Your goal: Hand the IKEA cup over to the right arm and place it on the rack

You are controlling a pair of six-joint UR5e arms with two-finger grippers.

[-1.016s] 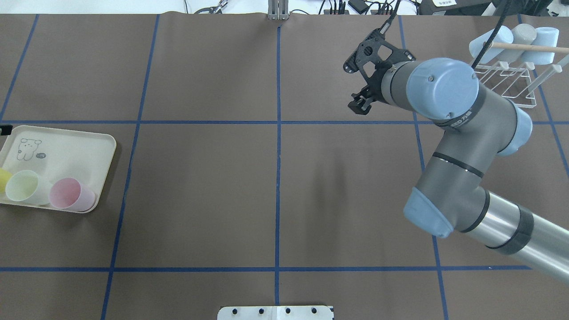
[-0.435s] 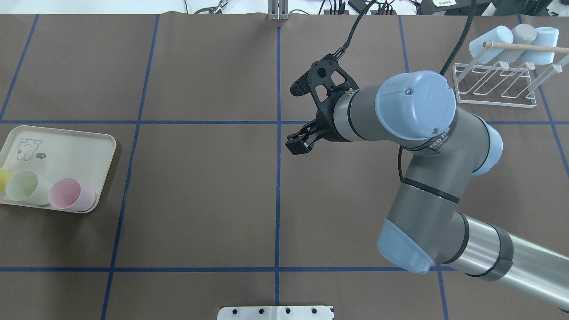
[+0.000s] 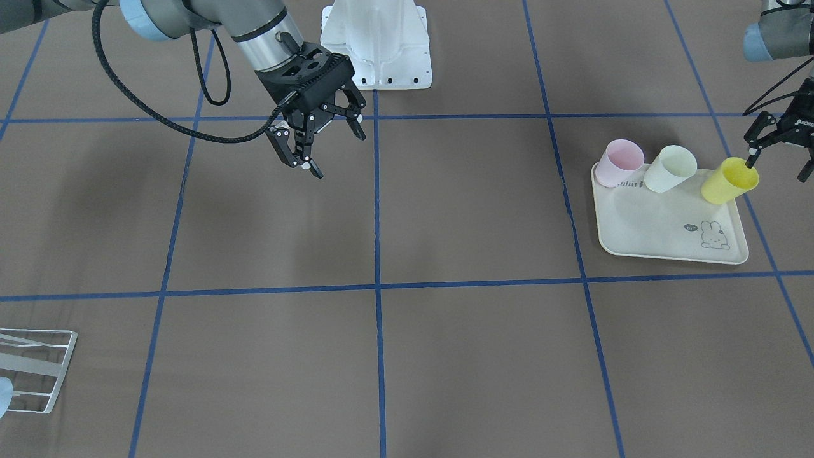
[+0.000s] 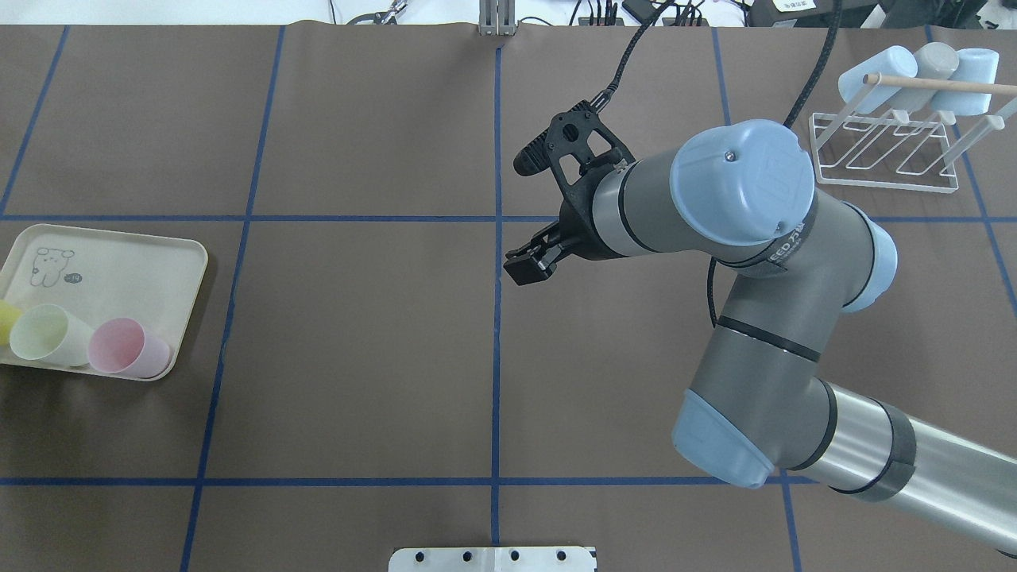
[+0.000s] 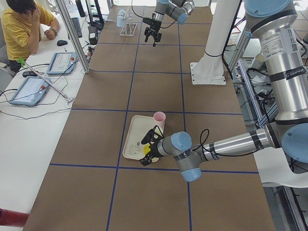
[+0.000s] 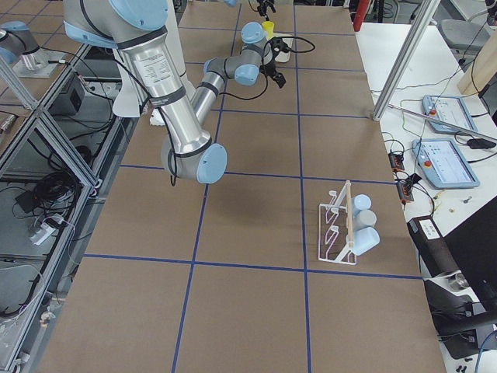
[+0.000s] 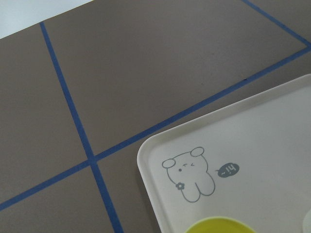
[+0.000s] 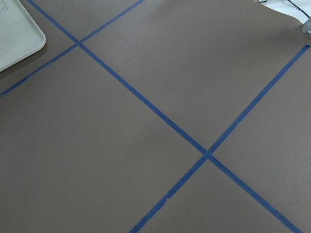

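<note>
Pick-up step. Left gripper (image 3: 778, 166) fingers apart, one tip at yellow cup (image 3: 730, 181) rim. Cup on rabbit tray (image 3: 655, 222), 9 o'clock from overhead. Right gripper (image 4: 528, 266) fingers apart, empty, mid-table. Next: pinch rim, lift, hand over — rack (image 4: 882, 187) at 2 o'clock.

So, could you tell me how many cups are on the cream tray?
3: pink cup nearest the table's middle, pale green cup beside it, yellow cup at the outer end of the tray.
</note>
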